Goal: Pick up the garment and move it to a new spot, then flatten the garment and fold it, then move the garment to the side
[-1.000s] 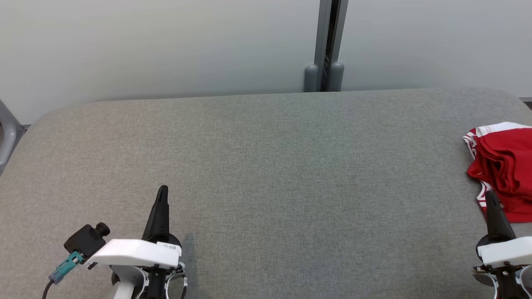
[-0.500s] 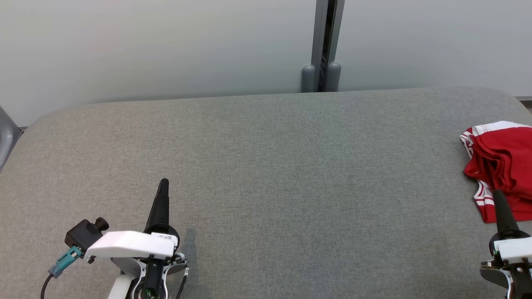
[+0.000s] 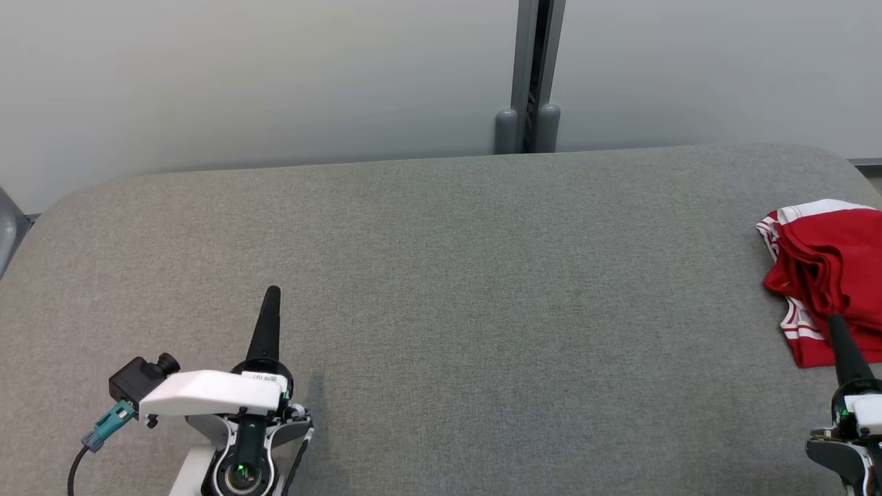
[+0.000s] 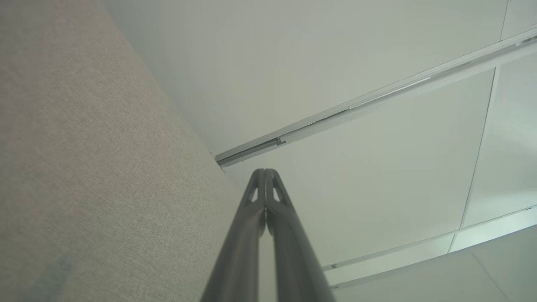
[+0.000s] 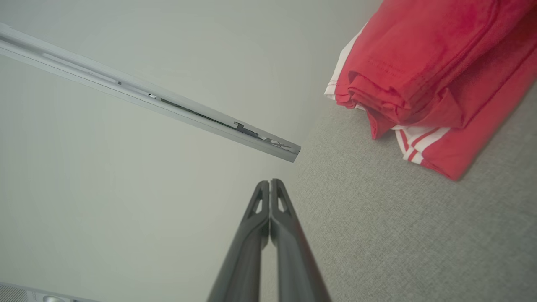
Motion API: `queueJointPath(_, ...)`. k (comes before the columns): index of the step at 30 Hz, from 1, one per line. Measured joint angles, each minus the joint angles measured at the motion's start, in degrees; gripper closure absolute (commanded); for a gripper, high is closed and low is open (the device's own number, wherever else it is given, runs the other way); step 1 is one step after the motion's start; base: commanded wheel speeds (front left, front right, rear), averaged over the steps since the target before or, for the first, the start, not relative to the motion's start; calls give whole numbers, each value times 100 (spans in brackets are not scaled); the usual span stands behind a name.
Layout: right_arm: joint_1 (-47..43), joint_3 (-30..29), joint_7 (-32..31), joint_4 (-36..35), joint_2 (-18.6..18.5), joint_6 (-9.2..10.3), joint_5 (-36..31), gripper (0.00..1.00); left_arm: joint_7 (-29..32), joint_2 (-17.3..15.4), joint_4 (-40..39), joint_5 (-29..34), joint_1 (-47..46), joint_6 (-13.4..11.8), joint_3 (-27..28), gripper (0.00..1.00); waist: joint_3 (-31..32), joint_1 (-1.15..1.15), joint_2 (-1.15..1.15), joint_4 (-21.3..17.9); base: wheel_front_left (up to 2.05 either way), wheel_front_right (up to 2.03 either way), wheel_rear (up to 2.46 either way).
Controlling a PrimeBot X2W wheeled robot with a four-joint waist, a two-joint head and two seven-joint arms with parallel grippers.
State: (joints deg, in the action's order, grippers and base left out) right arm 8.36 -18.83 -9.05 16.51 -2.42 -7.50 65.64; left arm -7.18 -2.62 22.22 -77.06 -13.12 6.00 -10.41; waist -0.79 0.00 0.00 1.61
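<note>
Head view, red garment (image 3: 827,255) at right edge of table (image 3: 482,275), left gripper (image 3: 272,294), right gripper (image 3: 835,322) each closed, wide surface between

Light is bright, soft and even. In the head view, which is sharp throughout, the left gripper (image 3: 272,295) throws only a faint shadow to its right on the pad (image 3: 482,275), so the source is likely above and left. In both wrist views the fingers (image 4: 241,251) blur near the lens, and a wall seam (image 4: 482,138) curves toward the edge. Garment (image 5: 419,63) folds hold shallow shadows.
</note>
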Motion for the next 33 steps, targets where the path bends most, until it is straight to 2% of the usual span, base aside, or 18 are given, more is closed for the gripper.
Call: queueJointPath(33, 140, -438, -578, 116, -26, 1, 1582, 100, 194, -5, 220, -1337, -364, 96, -73, 100, 24, 0, 0, -108, 0, 0, 0)
